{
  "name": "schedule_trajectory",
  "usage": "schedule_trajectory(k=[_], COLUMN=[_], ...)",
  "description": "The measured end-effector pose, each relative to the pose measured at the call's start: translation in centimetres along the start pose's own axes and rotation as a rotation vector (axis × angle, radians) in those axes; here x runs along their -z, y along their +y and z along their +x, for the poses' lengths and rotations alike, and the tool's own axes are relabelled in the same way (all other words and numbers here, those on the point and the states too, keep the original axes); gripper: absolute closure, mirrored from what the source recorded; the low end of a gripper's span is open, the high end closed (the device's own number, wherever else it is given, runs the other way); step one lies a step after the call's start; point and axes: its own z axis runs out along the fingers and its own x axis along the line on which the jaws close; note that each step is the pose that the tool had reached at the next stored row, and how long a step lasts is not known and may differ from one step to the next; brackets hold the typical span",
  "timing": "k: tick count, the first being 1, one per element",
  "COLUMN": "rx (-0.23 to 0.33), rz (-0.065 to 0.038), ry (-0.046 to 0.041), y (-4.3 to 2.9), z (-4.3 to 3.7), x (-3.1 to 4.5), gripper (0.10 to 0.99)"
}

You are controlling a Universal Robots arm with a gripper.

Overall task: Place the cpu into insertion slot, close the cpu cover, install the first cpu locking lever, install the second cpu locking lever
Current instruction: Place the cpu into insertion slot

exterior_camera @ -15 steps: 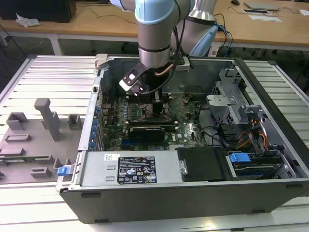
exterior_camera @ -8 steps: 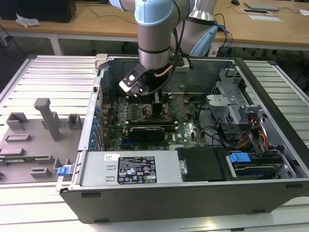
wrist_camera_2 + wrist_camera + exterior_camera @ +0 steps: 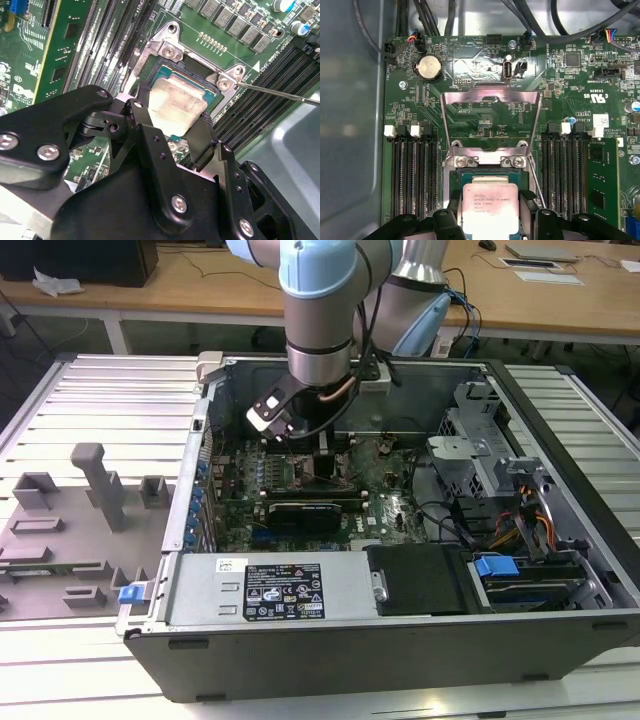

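In both wrist views the cpu (image 3: 177, 100) (image 3: 490, 202), a flat square chip with a silver-grey top, sits at the insertion slot (image 3: 167, 50) (image 3: 485, 161), level with its silver rim. My gripper (image 3: 170, 117) (image 3: 490, 200) is shut on the cpu, one black finger (image 3: 140, 110) against each of two opposite edges. The cpu cover (image 3: 490, 94), a thin metal frame with a square window, stands flipped open beyond the socket. A thin wire locking lever (image 3: 280, 92) sticks out to one side of the socket. In the exterior view the gripper (image 3: 320, 445) reaches down into the open computer case (image 3: 400, 640).
Long memory slots (image 3: 412, 170) flank the socket on both sides. A black rectangular card (image 3: 305, 512) lies across the board nearer the case front. Cables and a drive cage (image 3: 520, 530) fill the exterior view's right. A grey fixture tray (image 3: 70, 530) lies at its left.
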Motion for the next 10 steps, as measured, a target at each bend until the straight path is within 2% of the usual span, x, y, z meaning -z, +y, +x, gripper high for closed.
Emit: schedule_trajectory(k=[10], rx=[-0.001], rz=[0.000], ry=[-0.0004], y=[-0.04], z=[0.11], x=[-0.37], gripper=[0.545])
